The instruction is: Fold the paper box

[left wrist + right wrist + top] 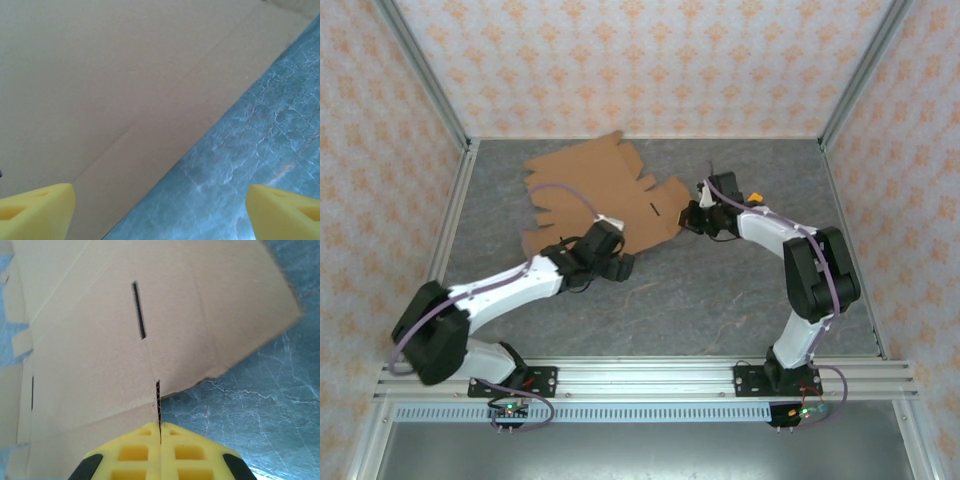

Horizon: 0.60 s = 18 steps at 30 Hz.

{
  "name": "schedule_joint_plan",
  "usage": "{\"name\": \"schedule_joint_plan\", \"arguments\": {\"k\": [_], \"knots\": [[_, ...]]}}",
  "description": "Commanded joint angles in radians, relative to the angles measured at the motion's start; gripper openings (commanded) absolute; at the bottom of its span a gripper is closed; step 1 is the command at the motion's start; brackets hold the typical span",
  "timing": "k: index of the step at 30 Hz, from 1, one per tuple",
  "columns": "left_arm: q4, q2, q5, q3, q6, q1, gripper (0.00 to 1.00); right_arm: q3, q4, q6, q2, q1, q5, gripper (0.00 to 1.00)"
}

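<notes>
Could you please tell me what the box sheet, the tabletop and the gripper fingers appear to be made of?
Paper box: brown cardboard, matte, fibrous, with creased fold lines. Tabletop: grey, marble-veined, faintly glossy; perhaps laminate or stone. Gripper fingers: yellow, matte; likely plastic or foam.

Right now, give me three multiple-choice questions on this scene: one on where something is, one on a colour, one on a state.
1. Where on the table does the box lie?
A) by the arm bases
B) far half, left of middle
C) far right corner

2. What colour are the fingers?
A) yellow
B) red
C) white

3. How is the right gripper?
A) wide open
B) shut on nothing
C) shut on the box edge

Answers:
1 B, the top view shows it flat on the far side, left of centre.
2 A, both wrist views show yellow fingers.
3 C, its wrist view shows the fingers together with a cardboard edge pinched between them.
</notes>
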Motion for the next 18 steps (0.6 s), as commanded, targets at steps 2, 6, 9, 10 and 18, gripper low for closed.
{"name": "schedule_joint_plan", "arguments": {"k": [2,6,9,10,18], "knots": [[-0.008,0.146,-0.164,0.099,0.24,-0.058,0.85,0.095,-0.189,-0.13,-0.007,-0.027,-0.107,0.03],[-0.006,0.278,-0.224,0.189,0.331,-0.071,0.74,0.135,-0.237,-0.154,0.003,-0.057,-0.116,0.03],[-0.03,0.346,-0.255,0.265,0.341,-0.071,0.63,0.15,-0.257,-0.164,0.006,-0.061,-0.113,0.03],[-0.038,0.366,-0.258,0.287,0.341,-0.072,0.59,0.156,-0.266,-0.17,0.008,-0.06,-0.112,0.03],[-0.037,0.392,-0.264,0.328,0.321,-0.073,0.26,0.195,-0.291,-0.172,0.029,-0.064,-0.084,0.06]]}}
